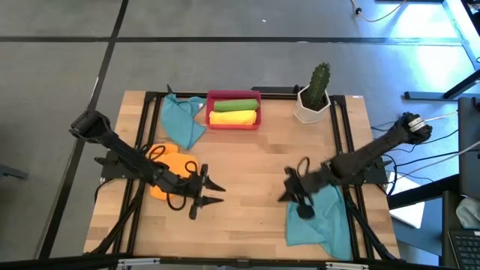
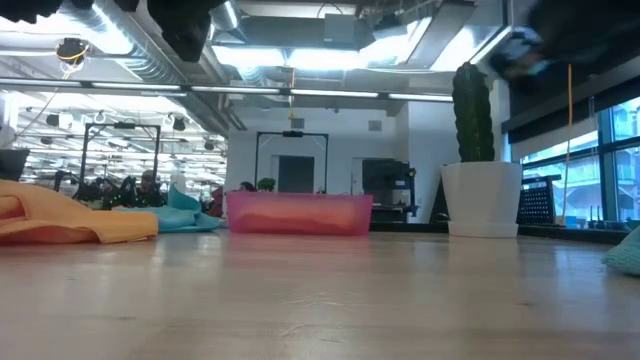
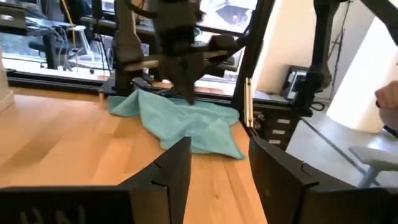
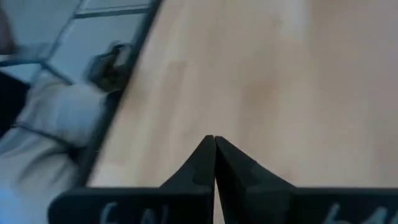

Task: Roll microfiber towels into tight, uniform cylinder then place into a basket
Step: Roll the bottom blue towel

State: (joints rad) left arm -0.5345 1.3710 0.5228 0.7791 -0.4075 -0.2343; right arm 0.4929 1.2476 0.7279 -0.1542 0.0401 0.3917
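A crumpled teal towel [image 1: 319,217] lies at the table's [image 1: 247,172] near right corner, another teal towel [image 1: 182,120] sits left of the red basket [image 1: 234,96], and an orange towel [image 1: 166,169] lies partly hidden under the left arm. Inside the basket, at the far edge, lie a rolled green towel [image 1: 234,105] and a rolled yellow towel [image 1: 232,118]. The left gripper [image 1: 216,192] hovers with its jaws parted and empty, and the right gripper [image 1: 286,184] has its jaws pressed together on nothing.
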